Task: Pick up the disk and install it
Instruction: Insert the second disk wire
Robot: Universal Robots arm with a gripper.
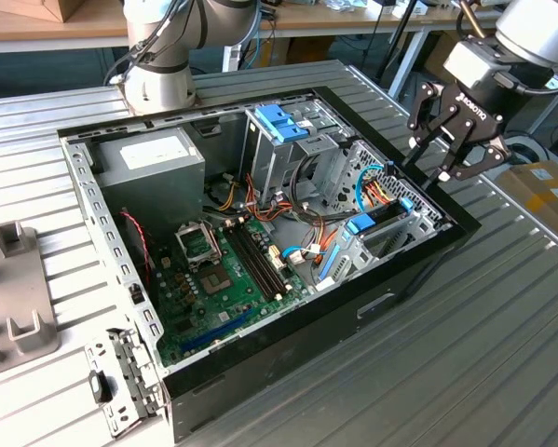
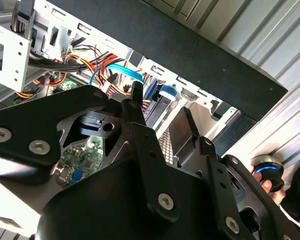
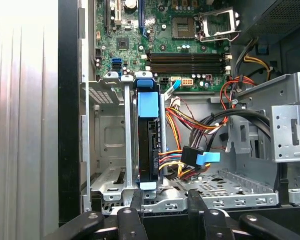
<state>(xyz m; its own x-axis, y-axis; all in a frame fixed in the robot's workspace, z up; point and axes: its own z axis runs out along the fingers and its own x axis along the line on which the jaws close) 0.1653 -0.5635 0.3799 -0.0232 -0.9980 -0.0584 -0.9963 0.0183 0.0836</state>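
Robotics lab or workshop, opened computer case (image 1: 260, 233) on ribbed metal table (image 1: 502, 354), workbenches (image 1: 74, 23) behind

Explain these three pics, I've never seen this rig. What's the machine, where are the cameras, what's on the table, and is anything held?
The machine is one robot arm ending in black jaws. The exterior view is from a camera off the arm. Both wrist views come from cameras on the arm, looking past the jaws into the work.

On the ribbed metal table lies an open computer case. Inside it are a green motherboard and a grey power-supply box. A grey fixture sits at the exterior view's left.

The jaws stand open above the case's edge at the exterior view's right, holding nothing. In the first wrist view the disk, in its blue carrier, stands on edge in a slot of the drive cage.
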